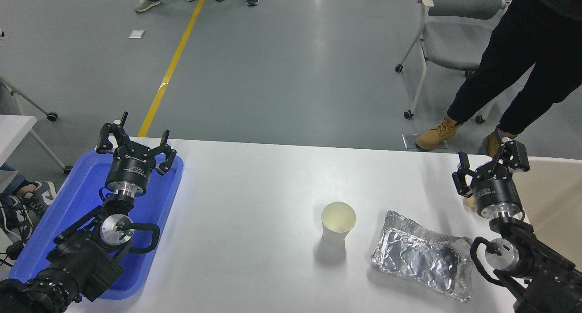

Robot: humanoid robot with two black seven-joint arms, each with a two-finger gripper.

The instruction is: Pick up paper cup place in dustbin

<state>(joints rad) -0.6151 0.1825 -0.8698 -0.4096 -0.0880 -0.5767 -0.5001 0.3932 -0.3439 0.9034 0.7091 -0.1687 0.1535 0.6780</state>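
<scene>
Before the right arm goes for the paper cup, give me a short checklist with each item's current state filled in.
1. Paper cup upright and free on the table: ok, nothing touches it.
2. Right gripper open and empty: ok, its fingers are spread and it holds nothing.
3. Path from gripper to cup: ok, the foil tray lies in front of it, not between them.
4. Dustbin reachable: ok, it sits at the right edge beside the right arm.
5. Dustbin contents: cannot tell, only part shows.
6. Left gripper out of the way: ok, over the blue tray at the lower left.
</scene>
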